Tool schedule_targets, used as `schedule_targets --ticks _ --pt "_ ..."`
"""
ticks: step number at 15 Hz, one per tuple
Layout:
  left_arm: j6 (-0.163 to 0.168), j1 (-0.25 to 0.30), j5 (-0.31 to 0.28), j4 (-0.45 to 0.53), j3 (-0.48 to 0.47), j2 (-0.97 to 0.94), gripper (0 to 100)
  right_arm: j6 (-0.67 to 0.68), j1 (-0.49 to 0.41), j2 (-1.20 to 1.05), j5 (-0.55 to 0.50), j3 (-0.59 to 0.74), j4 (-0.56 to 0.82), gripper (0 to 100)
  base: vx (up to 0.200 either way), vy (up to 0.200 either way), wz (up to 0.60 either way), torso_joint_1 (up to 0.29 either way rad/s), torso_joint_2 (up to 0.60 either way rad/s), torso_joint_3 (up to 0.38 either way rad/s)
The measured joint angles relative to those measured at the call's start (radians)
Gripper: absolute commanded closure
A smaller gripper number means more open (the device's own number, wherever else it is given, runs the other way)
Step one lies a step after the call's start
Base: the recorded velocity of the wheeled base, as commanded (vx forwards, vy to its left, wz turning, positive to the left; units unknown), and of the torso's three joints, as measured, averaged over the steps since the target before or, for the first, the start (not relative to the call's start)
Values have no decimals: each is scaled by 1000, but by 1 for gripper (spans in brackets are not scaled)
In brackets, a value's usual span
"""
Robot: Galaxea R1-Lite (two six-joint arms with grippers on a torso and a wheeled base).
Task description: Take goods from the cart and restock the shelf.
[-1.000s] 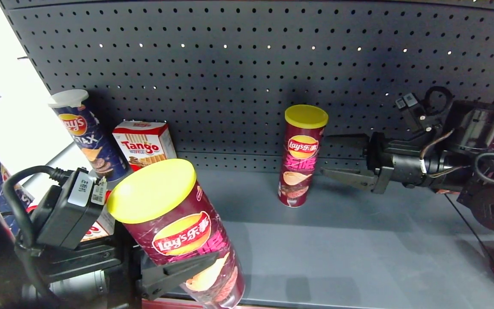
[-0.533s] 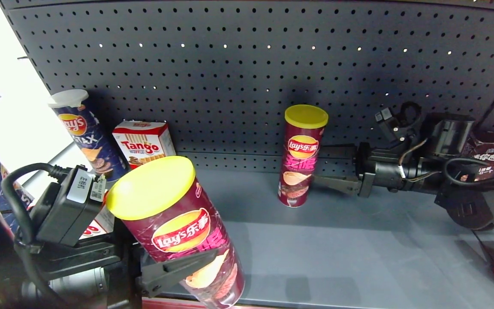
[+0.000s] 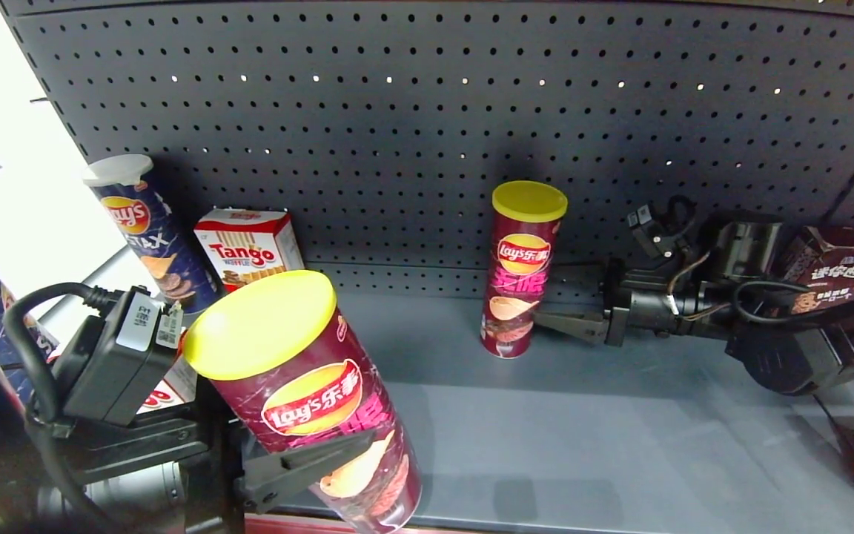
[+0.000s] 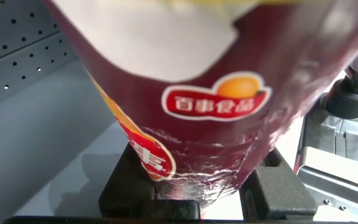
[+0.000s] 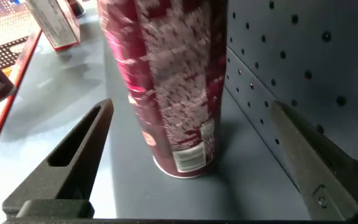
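Your left gripper pinches one can; your right gripper is spread, second can just ahead.

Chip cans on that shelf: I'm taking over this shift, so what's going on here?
A two-armed robot is restocking the shelf. Its left tool is shut on a maroon chip can with a yellow lid, held tilted at the shelf's front edge. The right tool is open, one finger on each side of a matching chip can that stands upright near the pegboard back, with gaps showing, so it is not gripped.
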Motion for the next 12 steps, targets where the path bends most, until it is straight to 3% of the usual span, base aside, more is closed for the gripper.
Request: schedule_targets --ticks 12 --pt "0 13 2 0 0 0 100 -12 28 112 3 -93 -1 0 0 0 0 0 0 0"
